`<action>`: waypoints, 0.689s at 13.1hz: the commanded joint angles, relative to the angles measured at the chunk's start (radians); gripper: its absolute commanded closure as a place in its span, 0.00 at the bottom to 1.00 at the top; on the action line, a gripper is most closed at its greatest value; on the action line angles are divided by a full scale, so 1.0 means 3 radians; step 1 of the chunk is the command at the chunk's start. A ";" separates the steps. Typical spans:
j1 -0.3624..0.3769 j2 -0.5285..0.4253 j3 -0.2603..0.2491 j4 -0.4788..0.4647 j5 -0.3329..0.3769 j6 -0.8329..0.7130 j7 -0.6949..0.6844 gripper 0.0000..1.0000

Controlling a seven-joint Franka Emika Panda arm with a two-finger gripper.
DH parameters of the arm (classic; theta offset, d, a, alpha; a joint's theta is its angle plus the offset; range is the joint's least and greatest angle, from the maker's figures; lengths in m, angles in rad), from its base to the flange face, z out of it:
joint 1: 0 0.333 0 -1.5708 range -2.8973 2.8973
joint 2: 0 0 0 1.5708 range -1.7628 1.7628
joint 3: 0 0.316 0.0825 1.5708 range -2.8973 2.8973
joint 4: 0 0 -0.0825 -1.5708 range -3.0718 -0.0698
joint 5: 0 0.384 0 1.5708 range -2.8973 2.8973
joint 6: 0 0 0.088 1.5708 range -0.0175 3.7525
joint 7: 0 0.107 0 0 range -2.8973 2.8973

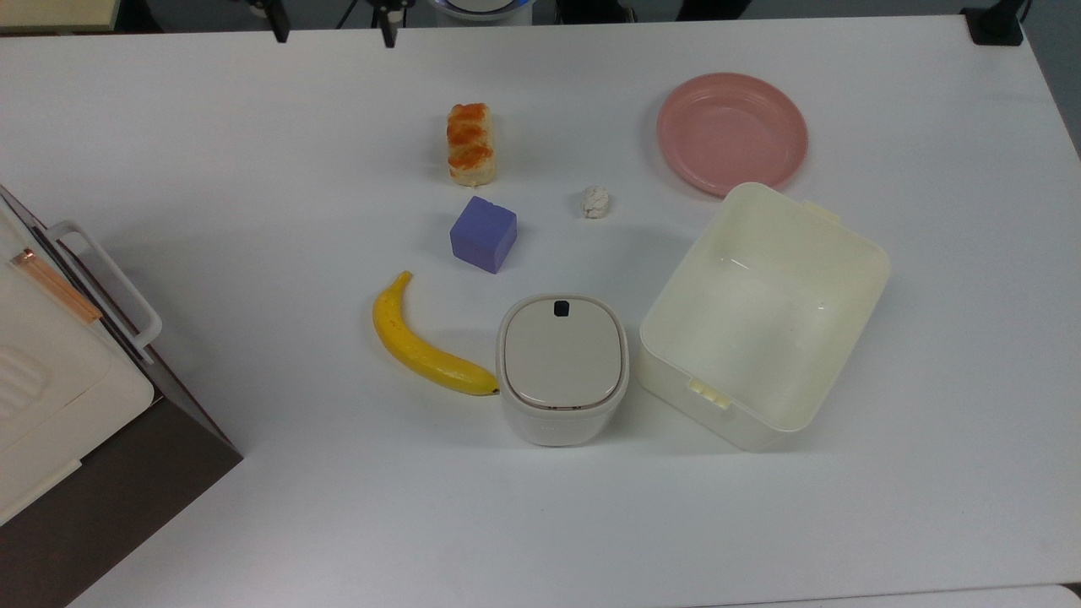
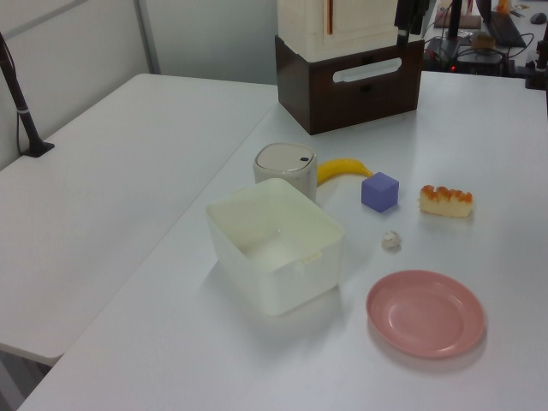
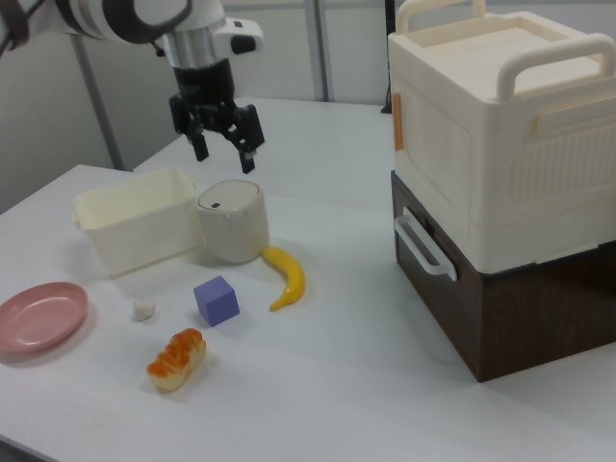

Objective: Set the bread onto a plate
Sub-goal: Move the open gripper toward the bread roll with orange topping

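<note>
The tool (image 3: 223,142) hangs up in the air with its two fingers spread wide apart, nothing between them. The bread (image 1: 469,143) is lying flat on the white counter (image 1: 253,211), toasted side up, at about 12 o'clock from the purple cube (image 1: 482,234) in the top view. The pink plate (image 1: 731,132) sits bare, well off at the bread's 3 o'clock, with a small white lump (image 1: 595,202) between them (a bit toward 6). The banana (image 1: 422,344), lidded bin (image 1: 562,366) and cream tub (image 1: 760,314) sit lower down.
</note>
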 commanded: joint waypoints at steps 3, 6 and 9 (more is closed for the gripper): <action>0.0291 0.0065 -0.0024 -0.0039 0.0008 -0.0090 -0.0056 0.00; 0.0291 0.0080 -0.0024 -0.0039 0.0028 -0.0095 -0.0046 0.00; 0.0286 0.0075 -0.0034 -0.0044 0.0029 -0.0126 -0.0046 0.00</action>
